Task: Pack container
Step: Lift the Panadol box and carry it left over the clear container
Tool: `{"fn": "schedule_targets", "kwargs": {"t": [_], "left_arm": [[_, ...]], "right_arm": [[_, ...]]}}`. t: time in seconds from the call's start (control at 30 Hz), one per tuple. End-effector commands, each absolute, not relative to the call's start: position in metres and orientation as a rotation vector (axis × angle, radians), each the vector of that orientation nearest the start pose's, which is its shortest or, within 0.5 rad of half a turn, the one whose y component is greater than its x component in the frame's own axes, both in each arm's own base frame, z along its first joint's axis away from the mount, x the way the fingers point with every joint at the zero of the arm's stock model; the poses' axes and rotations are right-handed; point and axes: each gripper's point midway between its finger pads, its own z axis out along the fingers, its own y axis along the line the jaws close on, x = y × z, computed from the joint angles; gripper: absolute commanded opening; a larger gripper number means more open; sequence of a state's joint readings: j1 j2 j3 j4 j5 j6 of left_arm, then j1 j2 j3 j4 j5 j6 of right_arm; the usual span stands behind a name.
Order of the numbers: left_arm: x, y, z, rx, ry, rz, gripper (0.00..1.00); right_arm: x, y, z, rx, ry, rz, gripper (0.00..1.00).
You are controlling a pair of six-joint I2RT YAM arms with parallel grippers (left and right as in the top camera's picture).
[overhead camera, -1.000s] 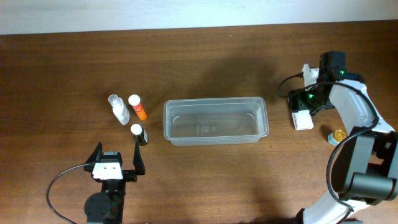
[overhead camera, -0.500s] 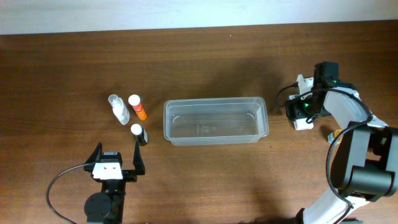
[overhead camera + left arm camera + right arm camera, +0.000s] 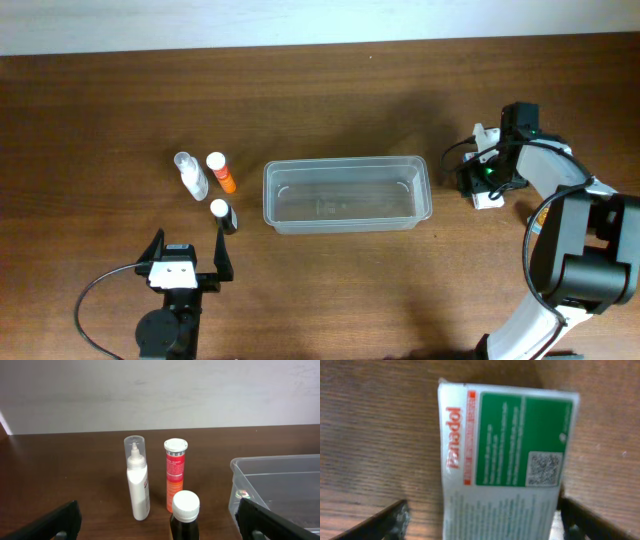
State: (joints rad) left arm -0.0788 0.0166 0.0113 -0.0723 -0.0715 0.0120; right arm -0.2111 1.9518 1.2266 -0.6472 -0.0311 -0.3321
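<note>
Jaws spread on both arms. Container (image 3: 346,162) empty, centre of overhead frame. Right gripper (image 3: 482,522) at frame right, astride box (image 3: 505,460); long axis top-to-bottom in wrist frame, across the closing line. Left gripper (image 3: 160,520) lower left.

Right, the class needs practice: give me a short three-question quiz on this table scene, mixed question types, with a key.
1. True or false: the container holds no bottle.
2. How many bottles or tubes stand upright on the table?
3. What lies between the fingers of the open right pincer? A the container; B the Panadol box; C nothing.
Key: 1 true. 2 three: white bottle, orange tube, dark bottle. 3 B.
</note>
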Motion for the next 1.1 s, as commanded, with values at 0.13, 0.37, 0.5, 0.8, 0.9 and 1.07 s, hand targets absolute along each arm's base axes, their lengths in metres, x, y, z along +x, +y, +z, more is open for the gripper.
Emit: {"fn": "schedule_targets", "kwargs": {"t": [0.13,0.37,0.5,0.8,0.9,1.07], "left_arm": [[0.246,-0.004,0.158,0.023,1.643,0.035,0.99],[0.246,-0.004,0.158,0.023,1.643,0.035,0.99],[0.246,-0.004,0.158,0.023,1.643,0.035,0.99],[0.246,-0.004,0.158,0.023,1.643,0.035,0.99],[0.246,-0.004,0.158,0.023,1.643,0.035,0.99],[0.246,-0.004,0.158,0.023,1.643,0.035,0.99]], "right_arm": [[0.376,-0.075,-0.014,-0.193,2.981,-0.042,0.56],[0.379,-0.076,-0.007,-0.113,2.985,-0.035,0.40],[0.386,-0.074,0.009,-0.067,2.988,-0.001,0.39],[0.405,-0.055,0.070,-0.081,2.956,0.182,0.33],[0.409,-0.051,0.091,-0.097,2.917,0.207,0.32],[0.411,-0.034,0.127,-0.199,2.811,0.283,0.31]]}}
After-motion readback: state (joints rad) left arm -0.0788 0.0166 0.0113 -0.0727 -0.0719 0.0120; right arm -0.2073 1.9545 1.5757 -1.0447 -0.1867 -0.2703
